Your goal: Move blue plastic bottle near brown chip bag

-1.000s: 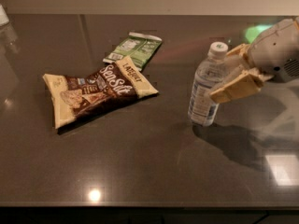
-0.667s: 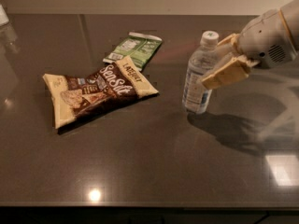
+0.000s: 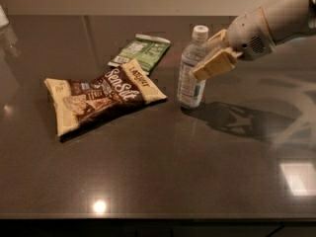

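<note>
The blue plastic bottle (image 3: 190, 78) is upright, clear, with a white cap and a blue-and-white label. It is just right of the brown chip bag (image 3: 101, 97), which lies flat on the dark table with "Sea Salt" lettering. A small gap separates them. My gripper (image 3: 211, 52) comes in from the upper right and is shut on the bottle's upper body, one tan finger (image 3: 215, 65) in front and one behind. The bottle's base is at or barely above the table top.
A smaller green packet (image 3: 142, 51) lies behind the chip bag, left of the bottle. The dark glossy table (image 3: 197, 172) reaches to a front edge near the bottom. A pale object (image 3: 3, 19) sits at the far left edge.
My gripper has carried the bottle leftward across the table, from the right part to just beside the chip bag. The bag and the green packet have not moved.
</note>
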